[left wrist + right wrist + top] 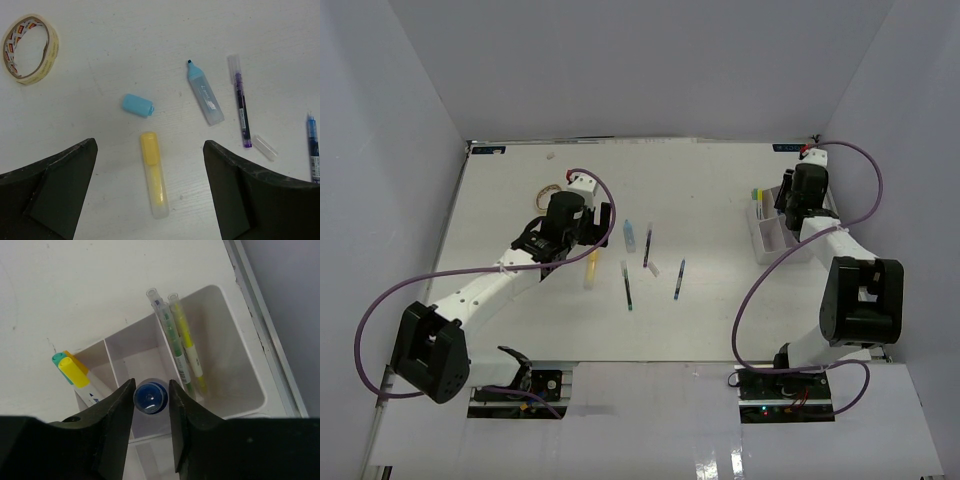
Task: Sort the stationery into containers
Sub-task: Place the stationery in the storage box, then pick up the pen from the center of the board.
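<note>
**Blue bottle over the organizer, yellow highlighter lined up next**

Starting with the small blue bottle [151, 399]: pinched end-on in the right hand [151, 383], clamped from both sides, straight above the middle compartment of the white organizer box [225, 355]. Probably carried upright like that for a clean drop past the dividers. Not let go yet, by the look of it. Already in the box: two slim pens [173, 340], one greenish and one yellow, leaning in the big corner compartment, plus a yellow-capped marker [75, 374] with something teal-capped beside it in a neighbouring cell. Looks sorted by type, so worth centring well inside the walls before releasing.

Over on the other side: left hand [150, 144] spread wide, holding nothing, hanging right over a yellow highlighter [154, 180] lying on the table [150, 30]. One finger on either side of the barrel, so likely set up for a grab across it. Scattered nearby: a loose light-blue cap [137, 105], an uncapped light-blue highlighter [205, 97], a purple pen [241, 102] with a clear cap [265, 147] just beside it, a blue pen [313, 150] at the frame edge, and a roll of tape [30, 47] well apart. Plenty left to sort.
</note>
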